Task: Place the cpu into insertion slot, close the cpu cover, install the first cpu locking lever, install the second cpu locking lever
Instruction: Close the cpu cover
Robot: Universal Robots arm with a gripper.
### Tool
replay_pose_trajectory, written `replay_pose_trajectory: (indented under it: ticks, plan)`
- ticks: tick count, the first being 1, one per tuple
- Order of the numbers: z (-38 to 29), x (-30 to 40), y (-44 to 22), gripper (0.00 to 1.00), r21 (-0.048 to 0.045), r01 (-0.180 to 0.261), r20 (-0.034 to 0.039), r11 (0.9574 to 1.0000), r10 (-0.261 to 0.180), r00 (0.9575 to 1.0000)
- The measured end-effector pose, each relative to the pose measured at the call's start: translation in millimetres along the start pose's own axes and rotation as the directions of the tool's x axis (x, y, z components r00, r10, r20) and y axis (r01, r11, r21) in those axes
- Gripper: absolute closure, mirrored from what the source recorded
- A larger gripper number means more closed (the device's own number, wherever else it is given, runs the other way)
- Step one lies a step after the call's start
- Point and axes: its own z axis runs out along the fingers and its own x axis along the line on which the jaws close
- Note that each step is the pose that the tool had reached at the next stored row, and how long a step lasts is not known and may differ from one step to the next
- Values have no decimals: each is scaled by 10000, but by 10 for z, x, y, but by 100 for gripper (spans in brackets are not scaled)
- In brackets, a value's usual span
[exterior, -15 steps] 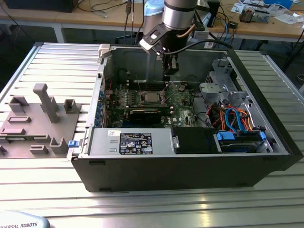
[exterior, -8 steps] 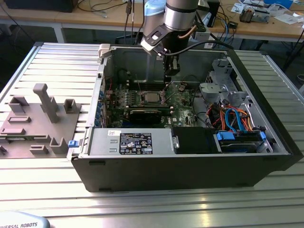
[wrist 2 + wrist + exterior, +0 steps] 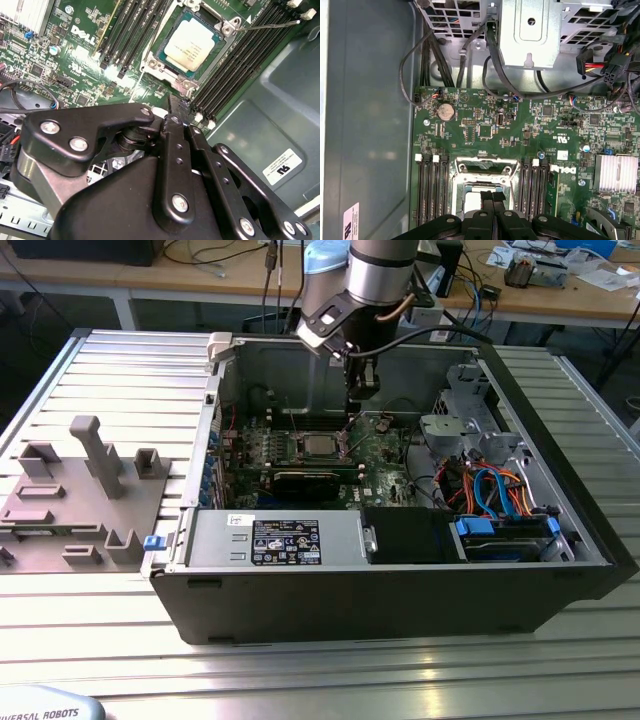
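The cpu, a small silver-grey square, lies in the insertion slot on the green motherboard, and shows in the exterior view as the cpu. The silvery cpu cover stands open beside it, not yet closed over the chip. One thin locking lever juts out from a socket corner over the memory slots. My gripper hovers above the board beside the socket, shut with nothing between its fingers. In the first wrist view the gripper hides part of the chip. In the exterior view the gripper hangs just over the socket's far right side.
Black memory slots flank the socket on both sides. A silver heatsink and a drive cage with cables stand nearby. The case walls enclose the board. A grey fixture block sits at the exterior view's left.
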Motion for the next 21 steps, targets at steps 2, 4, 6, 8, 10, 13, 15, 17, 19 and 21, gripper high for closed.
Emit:
replay_pose_trajectory:
  ticks: [2,4,6,8,10,13,15,17,19,21]
  plan:
    - [1,0,4,89,0,-1,0,10000,1,10000]
    - [2,-1,11,89,-1,0,0,10000,0,10000]
    - [3,-1,14,89,0,0,1,10000,0,10000]
    - [4,-1,18,89,0,0,0,10000,0,10000]
    - [4,-1,20,89,0,0,0,10000,0,10000]
    - [5,-1,24,89,0,0,0,10000,0,10000]
    - [6,-1,29,89,0,0,0,10000,0,10000]
    - [6,-2,33,89,0,0,0,10000,0,10000]
    - [7,-2,38,89,0,0,0,10000,0,10000]
    - [8,-2,44,89,0,-1,0,10000,1,10000]
